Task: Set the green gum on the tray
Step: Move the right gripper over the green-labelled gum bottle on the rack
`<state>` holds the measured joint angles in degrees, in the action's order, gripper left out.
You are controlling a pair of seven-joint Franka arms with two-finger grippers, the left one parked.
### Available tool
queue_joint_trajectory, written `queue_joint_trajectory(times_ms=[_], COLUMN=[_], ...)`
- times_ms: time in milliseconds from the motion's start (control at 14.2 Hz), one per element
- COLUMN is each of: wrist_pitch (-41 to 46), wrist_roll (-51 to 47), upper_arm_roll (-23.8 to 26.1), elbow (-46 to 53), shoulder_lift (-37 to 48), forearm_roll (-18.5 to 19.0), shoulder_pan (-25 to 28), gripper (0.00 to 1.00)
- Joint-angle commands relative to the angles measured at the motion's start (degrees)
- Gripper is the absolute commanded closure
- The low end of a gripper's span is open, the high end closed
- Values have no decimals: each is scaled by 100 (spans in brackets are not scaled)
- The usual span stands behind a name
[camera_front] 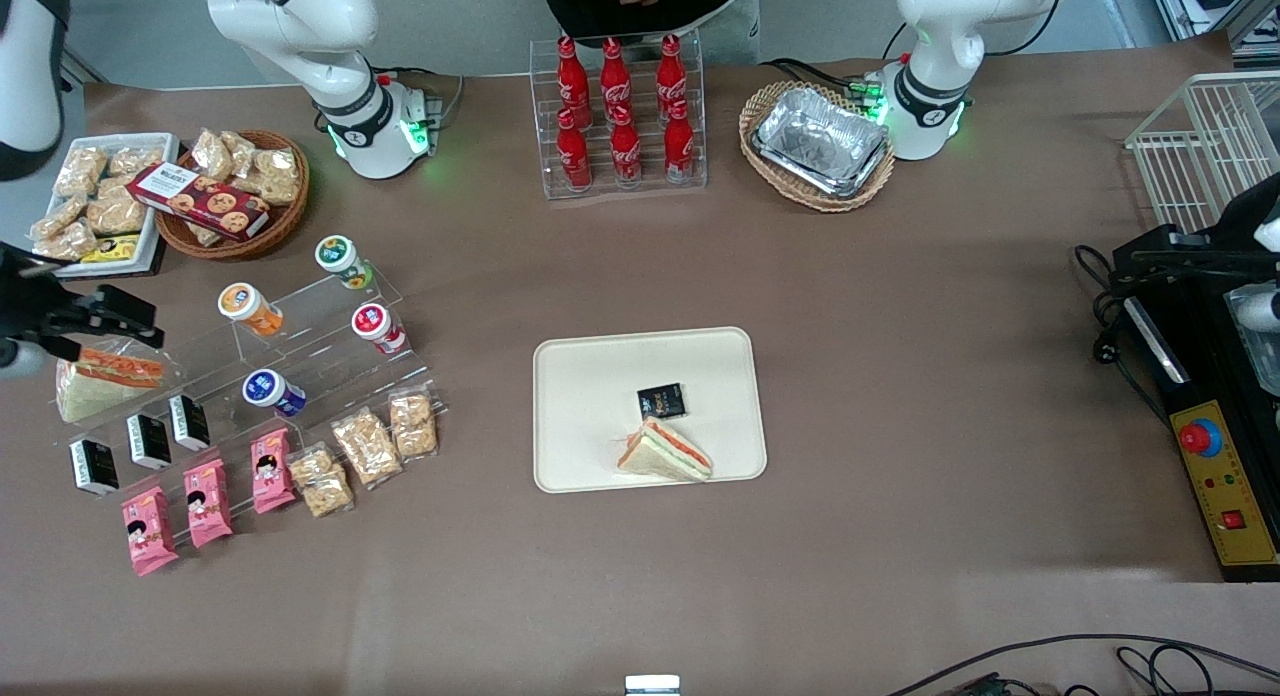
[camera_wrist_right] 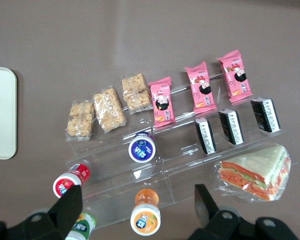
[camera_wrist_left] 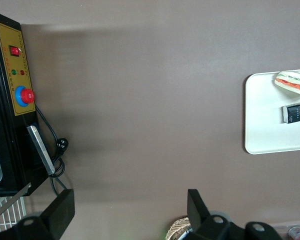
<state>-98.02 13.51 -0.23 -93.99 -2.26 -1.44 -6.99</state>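
the cream tray (camera_front: 650, 356) lies mid-counter, closer to the front camera's edge than to the arms' edge. on it, at its camera-side rim, rests a wrapped sandwich (camera_front: 664, 451), and just farther from the camera lies a small black packet (camera_front: 661, 401), apart from the sandwich.

toward the working arm's end of the counter stands a clear stepped acrylic rack (camera_front: 300, 376). its lowest step, nearest the camera, carries three pink snack packets (camera_front: 208, 501) and clear bags of puffed-rice bars (camera_front: 368, 446). one step up sit three black-and-white packs (camera_front: 148, 441), a blue-lidded canister (camera_front: 272, 392) and a red-lidded canister (camera_front: 378, 327). higher is an orange-lidded canister (camera_front: 250, 309). the green gum (camera_front: 343, 260) sits on the topmost step, farthest from the camera, lying tilted, well apart from the tray.

the gripper (camera_front: 75, 316) hangs above the rack's end near the counter's working-arm edge, over a second wrapped sandwich (camera_front: 105, 381). in the wrist view the gripper (camera_wrist_right: 137, 212) has its two fingers (camera_wrist_right: 67, 210) spread wide with nothing between them, the green gum (camera_wrist_right: 84, 226) partly hidden beside one finger.

along the arms' edge stand a wicker basket of snacks (camera_front: 235, 191), a clear stand of red cola bottles (camera_front: 620, 116), and a foil tray in a wicker basket (camera_front: 818, 144).
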Motion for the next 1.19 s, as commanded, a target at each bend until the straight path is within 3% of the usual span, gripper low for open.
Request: queue_joint_trajectory(times_ms=[0,281,421,561,842,1123], wrist_pitch=[90,90,544,478,283,433], wrist_roll=[47,64,21,-128,-874,-894], upper_arm_roll=[14,23,49,110,759,823], elbow=[12,-14,-136,-889,-2831,-3661], shoulder_lift=[111,76,216,925,2893,3925], forearm_roll=[-137,-129,-137,-339,-427,-656], shoulder_pan=[-110,-110,-75,-22,-4,4], gripper=[0,0,0,0,0,0])
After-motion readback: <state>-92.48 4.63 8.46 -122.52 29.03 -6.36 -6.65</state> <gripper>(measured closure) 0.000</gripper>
